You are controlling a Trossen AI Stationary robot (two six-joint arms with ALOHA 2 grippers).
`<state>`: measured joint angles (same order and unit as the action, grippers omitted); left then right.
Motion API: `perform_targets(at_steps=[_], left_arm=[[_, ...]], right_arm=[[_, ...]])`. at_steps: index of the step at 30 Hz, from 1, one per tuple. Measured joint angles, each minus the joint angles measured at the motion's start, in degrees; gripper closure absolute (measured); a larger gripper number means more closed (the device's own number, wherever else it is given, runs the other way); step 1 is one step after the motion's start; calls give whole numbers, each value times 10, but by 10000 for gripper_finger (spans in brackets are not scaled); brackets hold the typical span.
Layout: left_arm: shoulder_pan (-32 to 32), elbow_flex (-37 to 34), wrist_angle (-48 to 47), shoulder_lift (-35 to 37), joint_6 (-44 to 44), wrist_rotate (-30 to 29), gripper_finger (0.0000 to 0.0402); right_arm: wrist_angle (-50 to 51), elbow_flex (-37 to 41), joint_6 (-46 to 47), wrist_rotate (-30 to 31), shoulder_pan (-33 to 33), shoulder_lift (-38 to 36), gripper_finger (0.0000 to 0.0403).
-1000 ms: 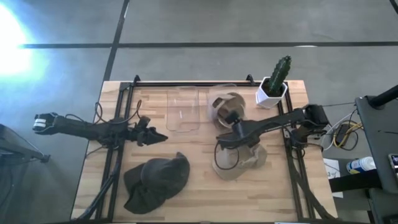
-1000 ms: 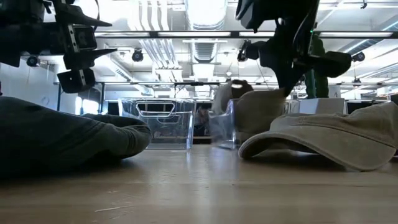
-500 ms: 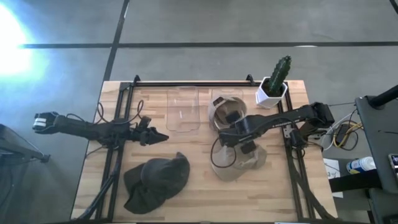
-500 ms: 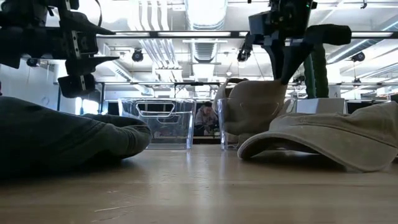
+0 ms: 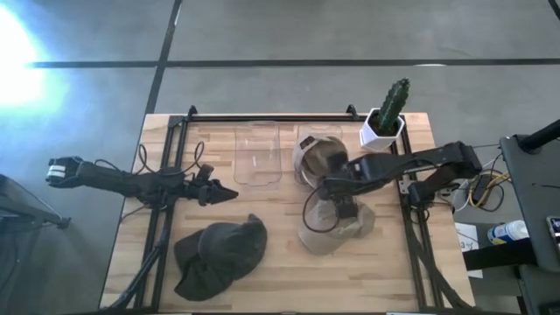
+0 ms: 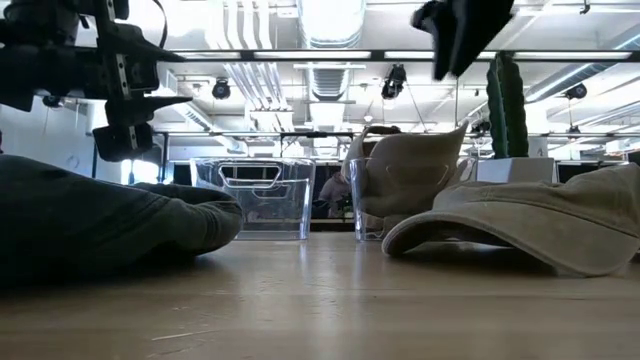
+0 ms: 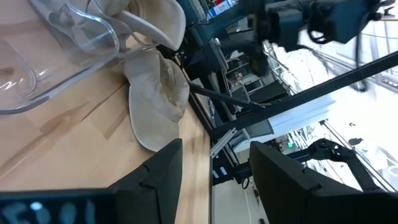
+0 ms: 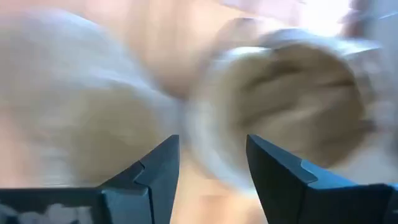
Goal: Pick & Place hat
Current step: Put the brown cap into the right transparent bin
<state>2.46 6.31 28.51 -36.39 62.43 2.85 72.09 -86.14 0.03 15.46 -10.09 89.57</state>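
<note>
A tan hat [image 5: 317, 157] lies in the right-hand clear bin [image 5: 305, 136] at the table's far middle, its brim [image 6: 420, 150] sticking up over the bin's rim. A second tan cap [image 5: 337, 224] rests brim-down on the table just nearer. A dark grey hat [image 5: 219, 258] lies near the front left. My right gripper [image 5: 328, 186] hangs open, high above the gap between bin and tan cap, and shows at the top of the low view [image 6: 462, 30]. My left gripper [image 5: 229, 192] waits open above the table's left middle.
An empty clear bin [image 5: 256, 156] stands left of the filled one. A potted cactus [image 5: 388, 112] in a white pot stands at the far right corner. Black frame rails [image 5: 166, 219] run along the table's left and right sides.
My right gripper has opened and let go of the tan hat, which has settled into the right clear bin with its brim up. The gripper has then risen and drawn back a little toward the table's near edge.
</note>
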Motion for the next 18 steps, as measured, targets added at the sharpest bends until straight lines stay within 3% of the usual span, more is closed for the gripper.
perform_targets(at_steps=[4, 7, 15, 18], left_arm=[[0, 0, 1, -6, 1, 0, 221], [0, 0, 0, -11, 1, 0, 221], [0, 0, 1, -30, -3, 0, 221], [0, 0, 0, -36, 4, -4, 221]], right_arm=[[0, 14, 135, -173, -7, -4, 219], [-1, 42, 196, -226, -26, 4, 222], [-85, 143, 292, -235, -84, 37, 231], [-151, 172, 328, -201, -103, 46, 234]])
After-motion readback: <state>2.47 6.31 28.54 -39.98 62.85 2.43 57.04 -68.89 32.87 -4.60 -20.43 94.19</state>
